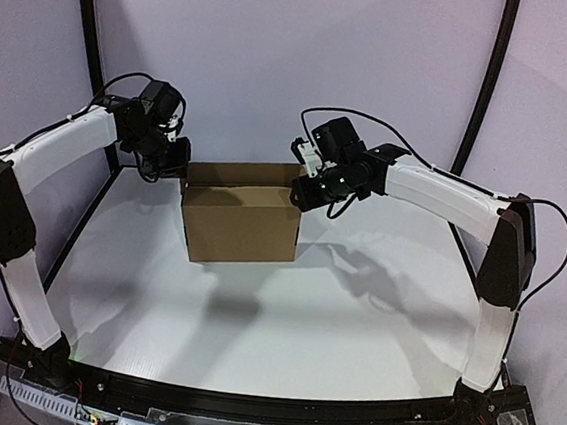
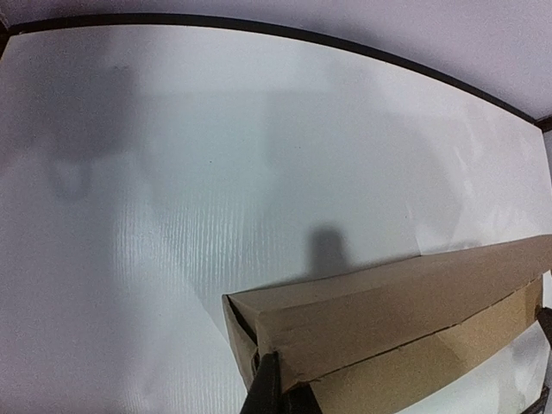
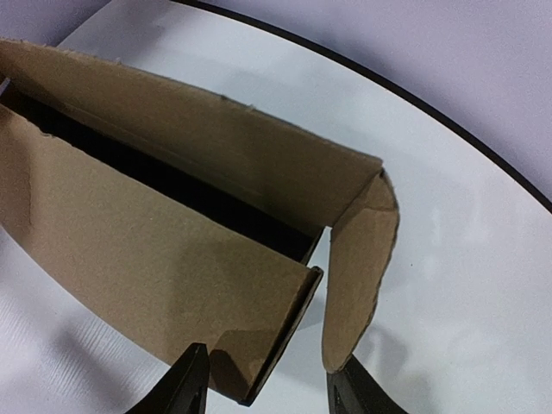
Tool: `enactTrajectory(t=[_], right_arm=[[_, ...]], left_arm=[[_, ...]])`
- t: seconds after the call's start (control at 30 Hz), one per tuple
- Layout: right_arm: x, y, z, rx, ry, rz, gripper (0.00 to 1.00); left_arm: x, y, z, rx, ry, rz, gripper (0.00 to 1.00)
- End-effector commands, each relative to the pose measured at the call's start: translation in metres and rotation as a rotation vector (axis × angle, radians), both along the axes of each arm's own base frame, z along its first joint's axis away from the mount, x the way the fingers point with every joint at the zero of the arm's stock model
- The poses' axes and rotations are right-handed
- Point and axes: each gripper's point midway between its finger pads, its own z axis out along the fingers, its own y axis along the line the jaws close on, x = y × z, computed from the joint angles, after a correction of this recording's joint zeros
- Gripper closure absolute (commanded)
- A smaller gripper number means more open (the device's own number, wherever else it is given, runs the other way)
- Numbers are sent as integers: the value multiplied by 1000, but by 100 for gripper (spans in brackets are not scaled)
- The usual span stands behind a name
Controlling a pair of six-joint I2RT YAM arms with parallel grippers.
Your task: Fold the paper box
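L end effector pinching paper box, R astride

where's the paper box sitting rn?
Top external view: the paper box stands on the white table, centre-far, between the left gripper at its top-left corner and the right gripper at its top-right corner.

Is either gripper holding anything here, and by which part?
The left gripper pinches the paper box on a wall edge at its end corner. The right gripper is open, straddling the other end without clamping.
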Motion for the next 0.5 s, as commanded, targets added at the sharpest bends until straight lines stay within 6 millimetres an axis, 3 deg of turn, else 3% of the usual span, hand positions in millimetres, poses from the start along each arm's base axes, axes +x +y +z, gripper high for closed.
enactTrajectory(t=[0.0, 0.1, 0.3, 0.47], right_arm=[[-2, 3, 4, 28, 6, -28, 52], [-5, 7, 3, 43, 21, -11, 53], [-7, 7, -1, 42, 33, -8, 53], [-8, 5, -3, 41, 35, -12, 53]], left_arm=[[-11, 3, -21, 18, 83, 65, 99], [-8, 1, -24, -6, 96, 101, 99], [-1, -2, -9, -43, 74, 132, 99], [-5, -1, -22, -24, 98, 129, 99]])
